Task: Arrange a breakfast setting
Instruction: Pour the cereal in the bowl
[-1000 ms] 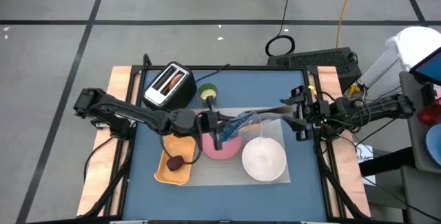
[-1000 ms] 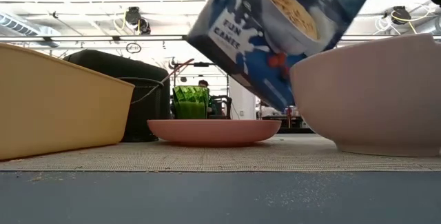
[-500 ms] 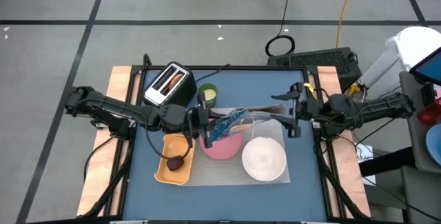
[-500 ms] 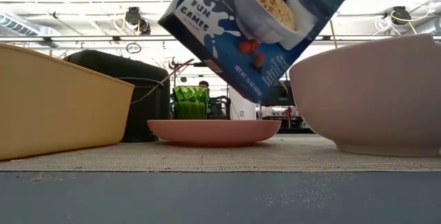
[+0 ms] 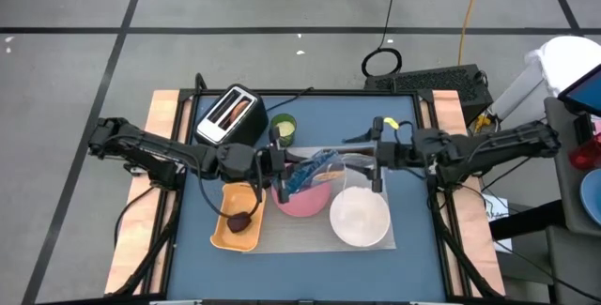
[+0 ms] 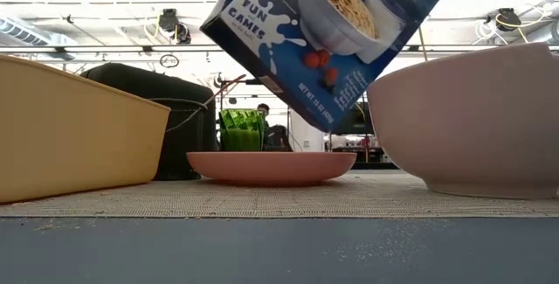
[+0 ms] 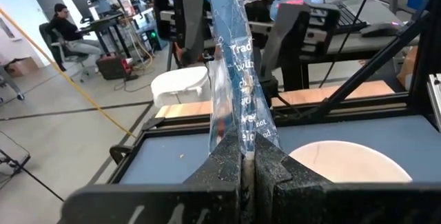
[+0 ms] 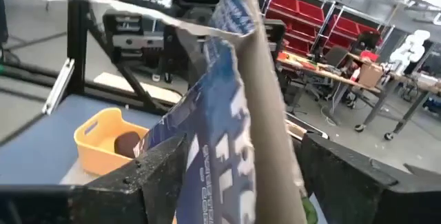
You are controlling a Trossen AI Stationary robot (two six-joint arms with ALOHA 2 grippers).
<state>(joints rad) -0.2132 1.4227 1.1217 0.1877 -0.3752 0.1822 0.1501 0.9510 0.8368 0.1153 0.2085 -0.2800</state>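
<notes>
My left gripper (image 5: pixel 274 170) is shut on a blue cereal box (image 5: pixel 310 169), held tilted above the round pink plate (image 5: pixel 302 202); the box also shows in the low view (image 6: pixel 323 31). My right gripper (image 5: pixel 377 155) is open, its fingers on either side of the box's right end (image 8: pixel 234 134). The white bowl (image 5: pixel 360 217) and the plate rest on the grey mat (image 5: pixel 291 237). A dark-red fruit (image 5: pixel 239 221) lies in the yellow tray (image 5: pixel 225 235). The bagel (image 5: pixel 233 110) sticks up from the toaster (image 5: pixel 225 122). No spoon or loose cereal shows. My left gripper pinches the box's thin left end (image 7: pixel 241 138) between its two shut fingers (image 7: pixel 224 165), coming level from the table's left. The box is lifted clear, tilted, above the plate (image 6: pixel 271 166). My right gripper: I cannot tell whether its open fingers (image 8: pixel 162 172) touch the box.
A green cup (image 5: pixel 285 129) stands beside the toaster at the far side. The bowl (image 6: pixel 472 118) is just right of the box, the yellow tray (image 6: pixel 70 127) left of the plate. A seated person (image 7: pixel 65 27) shows in the room beyond.
My left gripper has drawn back a little toward the table's left edge, taking the box with it, still lifted clear, and then held still. My right gripper, open throughout, has moved toward the table's left, up to the box's right end.
</notes>
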